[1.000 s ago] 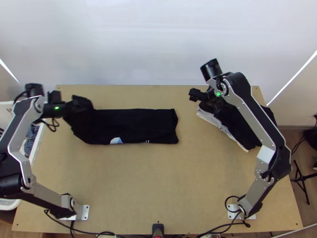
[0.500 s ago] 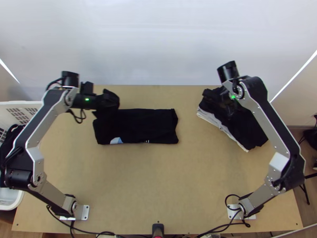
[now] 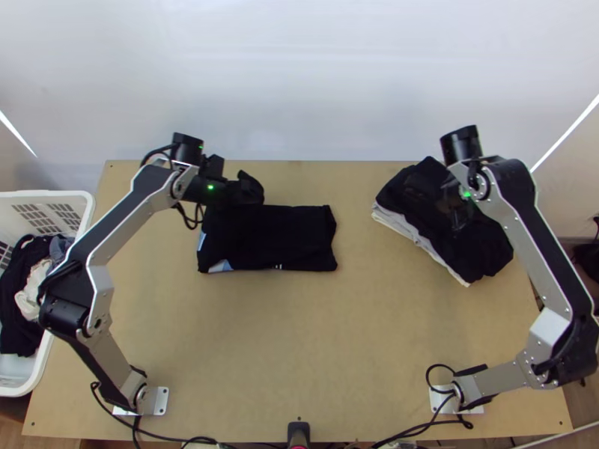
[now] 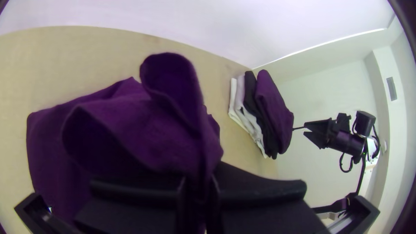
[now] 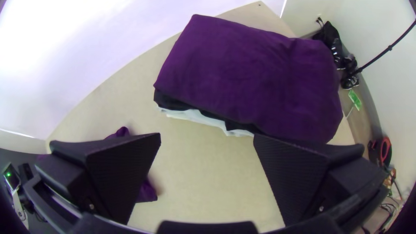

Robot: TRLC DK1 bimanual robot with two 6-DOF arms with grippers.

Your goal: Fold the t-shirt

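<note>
In the top view my left gripper (image 3: 251,191) is at the upper left part of the black t-shirt (image 3: 284,236), which lies as a folded rectangle on the table. In the left wrist view my left gripper (image 4: 199,186) is shut on a raised part of the t-shirt (image 4: 125,125), dark purple there, with loops of cloth standing up around the fingers. My right gripper (image 3: 442,194) is over the pile of folded clothes at the right. In the right wrist view my right gripper (image 5: 208,151) stands open, with nothing between its fingers.
A pile of folded clothes (image 3: 479,247), dark on top with white layers beneath, lies at the table's right rear. A white basket (image 3: 86,206) holding clothes stands at the left edge. Bare table (image 3: 299,337) stretches between the arm bases.
My left gripper has moved right, carrying the t-shirt's left end over, and the cloth now covers a shorter stretch of table. The right arm has shifted right, over the pile.
</note>
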